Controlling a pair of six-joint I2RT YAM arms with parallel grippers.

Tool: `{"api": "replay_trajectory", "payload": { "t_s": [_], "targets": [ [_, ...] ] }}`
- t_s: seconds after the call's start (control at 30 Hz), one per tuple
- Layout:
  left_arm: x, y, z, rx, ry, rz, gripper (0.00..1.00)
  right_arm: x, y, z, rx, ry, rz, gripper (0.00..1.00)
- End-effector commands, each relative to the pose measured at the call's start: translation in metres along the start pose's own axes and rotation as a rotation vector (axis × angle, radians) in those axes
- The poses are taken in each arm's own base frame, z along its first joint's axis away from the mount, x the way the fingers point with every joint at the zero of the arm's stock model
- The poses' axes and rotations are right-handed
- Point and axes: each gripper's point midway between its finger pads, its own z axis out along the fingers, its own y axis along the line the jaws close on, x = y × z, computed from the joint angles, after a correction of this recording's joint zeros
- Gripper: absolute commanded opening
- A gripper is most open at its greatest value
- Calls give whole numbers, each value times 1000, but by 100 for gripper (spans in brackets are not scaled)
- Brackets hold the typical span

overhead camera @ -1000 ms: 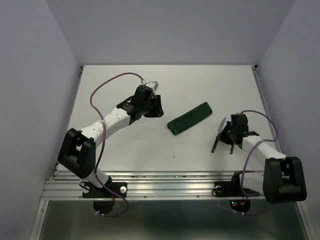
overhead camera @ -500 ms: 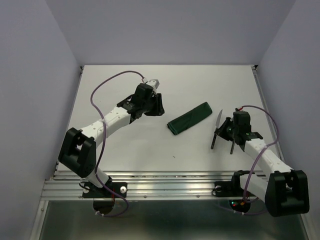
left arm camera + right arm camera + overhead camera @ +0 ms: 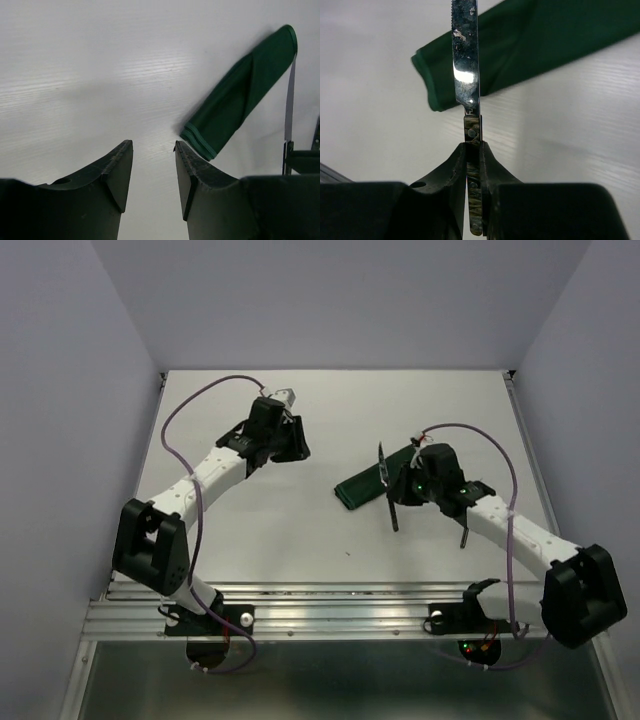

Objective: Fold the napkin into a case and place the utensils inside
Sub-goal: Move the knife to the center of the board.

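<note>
Over white table (image 3: 300, 530), right end effector (image 3: 473, 155) pinches knife (image 3: 465, 55) near case (image 3: 360, 487); left end effector (image 3: 152, 145) hangs spread.

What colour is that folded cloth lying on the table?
Dark green folded cloth, with paler edge lines at one end; clearest in the left wrist view.

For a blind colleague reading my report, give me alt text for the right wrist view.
The right fingers pinch the knife by its dark handle, blade pointing away and crossing one end of the dark green case, which lies on the white table.
</note>
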Motion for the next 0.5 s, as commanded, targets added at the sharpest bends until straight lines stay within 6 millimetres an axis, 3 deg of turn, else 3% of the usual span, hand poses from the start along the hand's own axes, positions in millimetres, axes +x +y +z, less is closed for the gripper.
{"api": "replay_trajectory", "payload": {
  "t_s": [0.0,0.03,0.1,0.13,0.2,0.23,0.27,0.3,0.47],
  "targets": [
    [-53,20,-49,-24,-147,-27,50,-17,56,14,-105,-25,-196,2],
    [-60,34,-56,-55,-167,-45,50,-9,75,24,-134,16,-259,2],
    [-66,52,-67,-112,-193,-60,50,1,93,37,-146,55,-332,2],
    [-71,56,-77,-123,-217,-67,50,3,119,39,-186,57,-401,2],
    [-75,74,-86,-167,-242,-89,50,22,128,63,-181,123,-462,2],
    [-77,78,-93,-174,-259,-95,50,17,144,68,-201,110,-504,2],
    [-76,85,-96,-184,-261,-106,50,28,156,74,-209,126,-549,2],
    [-76,86,-99,-183,-270,-108,50,43,153,90,-187,173,-577,2],
    [-64,89,-95,-170,-238,-119,50,60,172,116,-197,205,-699,2]
  ]
}}
